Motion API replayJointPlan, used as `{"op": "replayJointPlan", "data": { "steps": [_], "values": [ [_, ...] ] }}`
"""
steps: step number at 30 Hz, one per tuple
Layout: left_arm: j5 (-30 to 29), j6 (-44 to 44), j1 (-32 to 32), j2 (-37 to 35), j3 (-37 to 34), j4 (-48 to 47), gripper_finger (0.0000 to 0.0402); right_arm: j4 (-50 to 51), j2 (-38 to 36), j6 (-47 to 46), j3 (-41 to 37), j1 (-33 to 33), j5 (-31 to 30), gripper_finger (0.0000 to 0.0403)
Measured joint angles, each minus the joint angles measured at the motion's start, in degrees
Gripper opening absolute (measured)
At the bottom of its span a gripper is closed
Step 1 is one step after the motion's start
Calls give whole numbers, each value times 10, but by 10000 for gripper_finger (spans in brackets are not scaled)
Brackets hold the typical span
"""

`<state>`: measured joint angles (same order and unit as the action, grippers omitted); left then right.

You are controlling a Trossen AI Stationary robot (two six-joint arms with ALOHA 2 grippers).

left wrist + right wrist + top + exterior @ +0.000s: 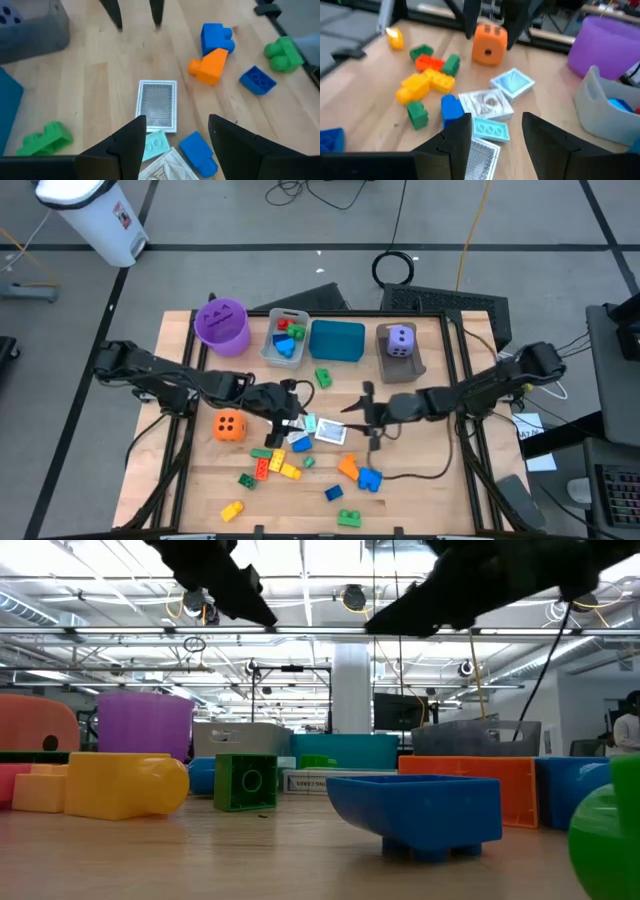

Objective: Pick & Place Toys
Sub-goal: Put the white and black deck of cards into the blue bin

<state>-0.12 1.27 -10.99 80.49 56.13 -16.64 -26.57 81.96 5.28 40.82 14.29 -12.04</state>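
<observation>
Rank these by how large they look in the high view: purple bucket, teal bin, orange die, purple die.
1. Purple bucket and teal bin: look about alike, so unranked.
2. Orange die and purple die: look alike, both clearly smaller.

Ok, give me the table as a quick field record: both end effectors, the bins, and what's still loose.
left end effector: open, empty, above the cards at table centre
right end effector: open, empty, facing the left one across the cards
grey bin: holds red, blue and green bricks
teal bin: contents cannot tell
brown bin: holds the purple die
purple bucket: back left
orange die: loose on the table
loose bricks: scattered across the front half
</observation>
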Motion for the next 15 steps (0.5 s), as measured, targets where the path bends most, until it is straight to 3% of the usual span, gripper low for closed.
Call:
{"op": "replayJointPlan", "data": {
  "steps": [6,15],
  "values": [
    [-30,-41,-23,0,-60,24,223,7,91,-37,54,9,-2,166],
    [-45,-86,-55,0,-233,427,223,-38,146,-135,60,23,2,167]
  ]
}}
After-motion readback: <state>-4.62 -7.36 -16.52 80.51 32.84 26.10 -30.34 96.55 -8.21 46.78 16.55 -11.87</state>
